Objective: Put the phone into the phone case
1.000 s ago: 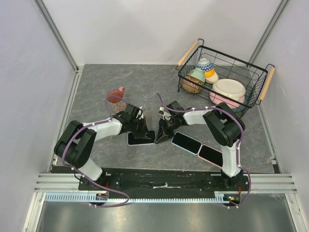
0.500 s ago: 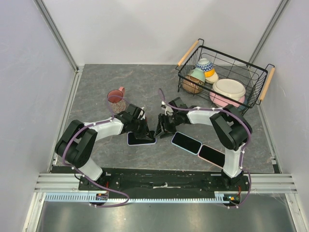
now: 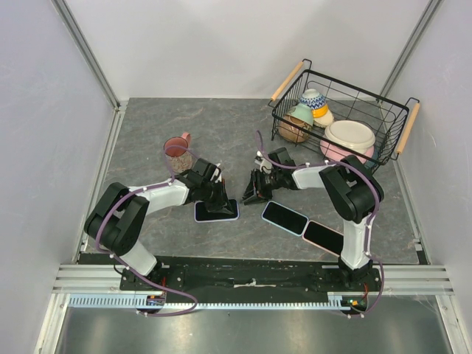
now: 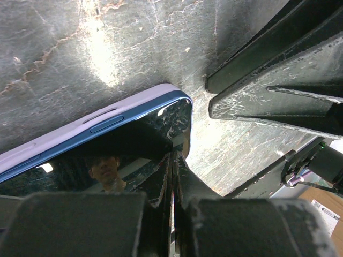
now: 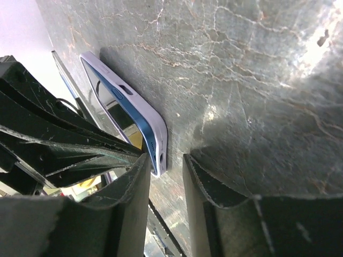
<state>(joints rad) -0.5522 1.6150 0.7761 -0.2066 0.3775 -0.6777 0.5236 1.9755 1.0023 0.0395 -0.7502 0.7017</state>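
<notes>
Now my left gripper (image 3: 221, 202), jaws pinched together, rests on the phone (image 4: 64, 171) in its lilac case (image 4: 139, 96); my right gripper (image 3: 251, 198), jaws narrowly apart, sits just beside the phone's corner.

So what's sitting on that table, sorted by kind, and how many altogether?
Phones: 3
Pink mug: 1
Wire basket: 1, holding stacked bowls too overlapped to count
Total: 5, bowls aside
</notes>
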